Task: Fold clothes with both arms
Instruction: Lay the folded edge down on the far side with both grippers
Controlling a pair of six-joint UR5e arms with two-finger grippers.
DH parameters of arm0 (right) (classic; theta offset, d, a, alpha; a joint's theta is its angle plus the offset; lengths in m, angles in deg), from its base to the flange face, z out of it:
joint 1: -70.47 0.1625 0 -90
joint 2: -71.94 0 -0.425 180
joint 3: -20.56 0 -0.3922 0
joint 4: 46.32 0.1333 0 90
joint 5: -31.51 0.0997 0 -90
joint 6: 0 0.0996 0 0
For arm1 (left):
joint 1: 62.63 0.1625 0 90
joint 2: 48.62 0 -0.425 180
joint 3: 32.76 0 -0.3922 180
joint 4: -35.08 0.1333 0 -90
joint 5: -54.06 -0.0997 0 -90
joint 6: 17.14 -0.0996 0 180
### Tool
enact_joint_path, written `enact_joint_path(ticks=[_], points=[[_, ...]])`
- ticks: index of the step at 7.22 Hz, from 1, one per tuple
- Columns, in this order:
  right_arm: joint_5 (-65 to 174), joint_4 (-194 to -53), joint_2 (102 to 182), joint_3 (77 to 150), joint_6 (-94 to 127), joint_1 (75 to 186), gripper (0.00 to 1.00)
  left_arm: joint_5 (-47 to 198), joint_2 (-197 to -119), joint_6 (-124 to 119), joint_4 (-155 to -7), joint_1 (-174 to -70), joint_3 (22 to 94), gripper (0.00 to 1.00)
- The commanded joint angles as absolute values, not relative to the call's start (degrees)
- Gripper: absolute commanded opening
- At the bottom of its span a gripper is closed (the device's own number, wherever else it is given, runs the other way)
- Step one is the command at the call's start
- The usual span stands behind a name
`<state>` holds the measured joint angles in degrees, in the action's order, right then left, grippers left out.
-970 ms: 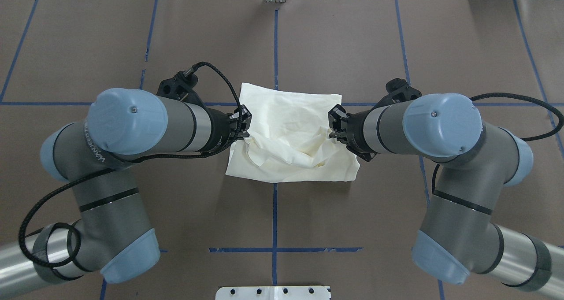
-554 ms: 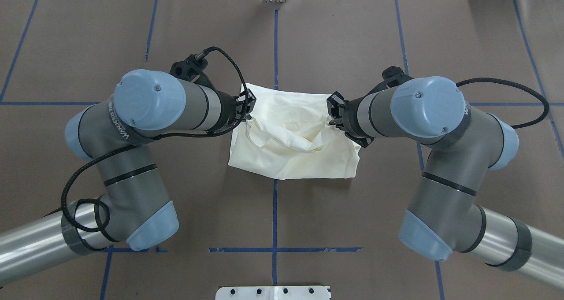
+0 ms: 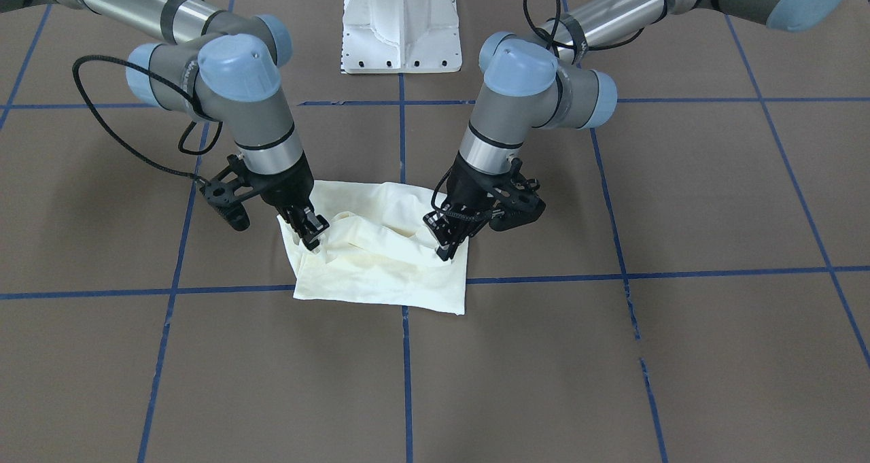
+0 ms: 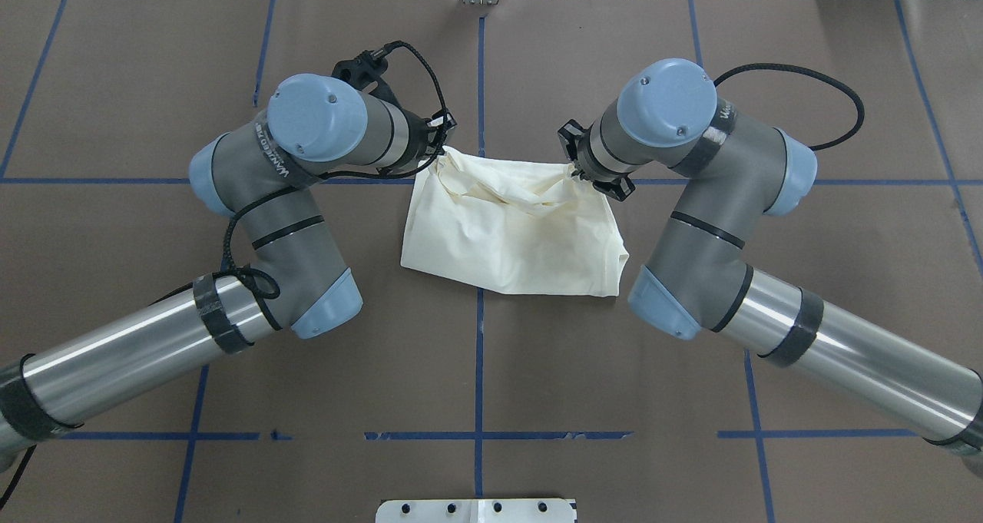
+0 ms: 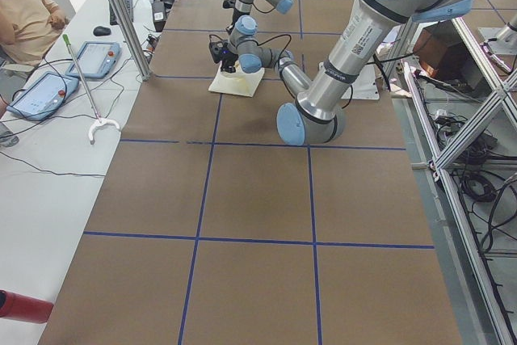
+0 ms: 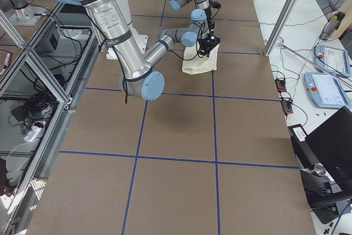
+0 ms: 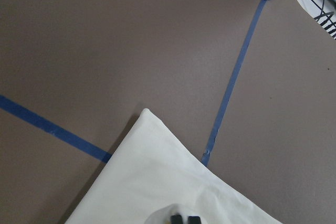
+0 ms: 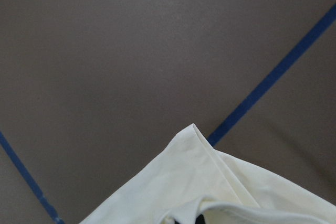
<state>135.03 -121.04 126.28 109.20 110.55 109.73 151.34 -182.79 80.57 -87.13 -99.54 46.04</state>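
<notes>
The cream shirt [image 4: 507, 231] lies folded in a rough rectangle on the brown table, plain side up; the print is hidden. My left gripper [image 4: 439, 150] is shut on the shirt's fabric at the far left corner. My right gripper [image 4: 574, 171] is shut on the fabric at the far right corner. In the front-facing view the left gripper [image 3: 445, 249] and the right gripper [image 3: 309, 238] hold the lifted, wrinkled layer low over the shirt [image 3: 380, 279]. The left wrist view shows closed fingertips [image 7: 185, 219] on the cloth [image 7: 157, 182]. The right wrist view shows a cloth corner [image 8: 210, 192].
Blue tape lines [image 4: 479, 70] grid the brown table cover. The white pedestal base [image 4: 476, 510] stands at the near edge, at the top of the front-facing view [image 3: 401, 24]. An operator [image 5: 24, 14] and tablets [image 5: 44, 94] are beyond the table's far side.
Both grippers have moved away from the robot, from the shirt's middle to its far edge, pulling the held fabric layer over. The near part now lies flatter.
</notes>
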Motion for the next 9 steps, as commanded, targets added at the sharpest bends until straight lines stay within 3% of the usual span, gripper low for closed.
enact_joint_path(ticks=[1, 6, 9], points=[[137.76, -113.84, 125.02, 101.7, 108.02, 111.78, 0.0, 151.44, -186.26, 74.47, -91.21, -102.51, 38.87, 0.6], [142.42, -113.73, 123.98, 98.63, 101.63, 116.52, 0.0, 151.71, -180.46, 71.1, -93.15, -103.67, 44.75, 0.6], [142.78, -113.73, 121.77, 96.5, 101.26, 116.71, 0.0, 151.71, -181.33, 71.02, -94.72, -103.06, 41.26, 0.56]])
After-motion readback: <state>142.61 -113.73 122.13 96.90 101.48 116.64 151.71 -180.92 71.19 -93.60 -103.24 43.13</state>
